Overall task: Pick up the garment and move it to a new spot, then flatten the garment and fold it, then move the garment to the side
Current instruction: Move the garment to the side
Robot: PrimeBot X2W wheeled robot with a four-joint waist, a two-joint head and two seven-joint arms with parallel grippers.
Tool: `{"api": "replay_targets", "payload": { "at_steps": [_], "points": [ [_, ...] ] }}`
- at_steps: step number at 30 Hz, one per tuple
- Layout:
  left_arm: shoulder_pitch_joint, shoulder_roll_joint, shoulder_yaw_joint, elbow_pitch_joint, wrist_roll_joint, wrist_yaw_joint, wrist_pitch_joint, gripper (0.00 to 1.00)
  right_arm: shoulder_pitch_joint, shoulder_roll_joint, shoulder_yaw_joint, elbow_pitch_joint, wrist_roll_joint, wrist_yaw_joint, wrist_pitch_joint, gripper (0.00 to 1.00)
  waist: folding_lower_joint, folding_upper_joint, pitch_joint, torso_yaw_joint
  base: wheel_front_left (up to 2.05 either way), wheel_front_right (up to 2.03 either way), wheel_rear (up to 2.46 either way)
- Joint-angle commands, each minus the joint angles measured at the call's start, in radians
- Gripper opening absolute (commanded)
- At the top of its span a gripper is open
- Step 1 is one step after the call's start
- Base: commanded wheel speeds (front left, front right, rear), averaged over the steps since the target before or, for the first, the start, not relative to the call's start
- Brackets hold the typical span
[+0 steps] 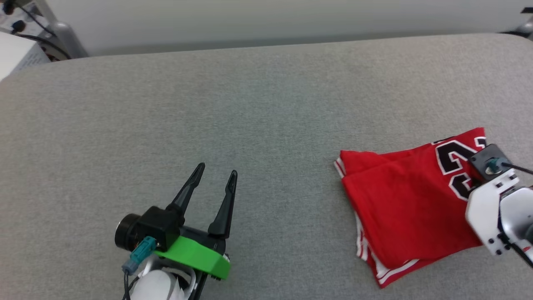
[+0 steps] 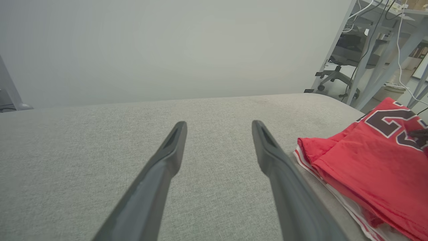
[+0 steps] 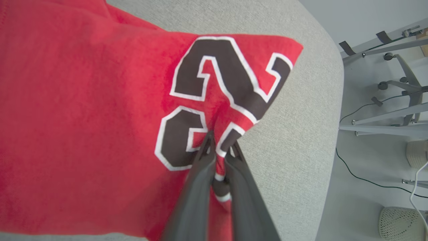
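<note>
A broad padded surface covered in grey woven fabric runs from the near edge to a plain pale wall at the far side; its right corner is rounded. Past that right edge, on the floor, stand a wheeled office chair, a grey metal desk frame, trailing cables and pale perforated baskets.

The garment lies folded at the near right of the surface, close to its right edge. It is soft red knit, with a dark white-outlined number on top and red-and-white striped trim along its left side.

The right gripper is pinched together on a raised pleat of the cloth at the number. The left gripper hovers at the near left, its smooth, dark, tapering fingers spread apart around nothing, well clear of the garment.
</note>
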Motion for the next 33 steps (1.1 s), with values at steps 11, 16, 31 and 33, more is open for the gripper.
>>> {"api": "replay_targets", "payload": {
  "at_steps": [11, 16, 31, 33],
  "points": [
    [-0.142, 0.088, -0.065, -0.113, 0.030, -0.003, -0.006, 1.00, -0.149, -0.191, -0.134, 0.244, 0.022, -0.001, -0.177, 0.00, 0.0000, 0.0119, 0.290, -0.199, 0.00, 0.00, 0.00],
    [-0.177, 0.132, -0.069, -0.161, 0.029, -0.003, 0.006, 1.00, -0.224, -0.197, -0.200, 0.398, 0.018, -0.001, -0.311, 0.00, 0.0000, 0.0119, 0.351, -0.203, 0.00, 0.00, 0.00],
    [-0.198, 0.204, -0.029, -0.331, 0.030, 0.016, 0.073, 1.00, -0.402, -0.167, -0.386, 0.756, -0.101, -0.001, -0.564, 0.00, 0.0000, 0.0119, 0.465, -0.140, 0.00, 0.00, 0.00],
    [-0.194, 0.210, -0.026, -0.341, 0.029, 0.019, 0.077, 1.00, -0.419, -0.157, -0.396, 0.780, -0.113, -0.001, -0.580, 0.00, 0.0000, 0.0119, 0.471, -0.137, 0.00, 0.00, 0.00]
  ]
}}
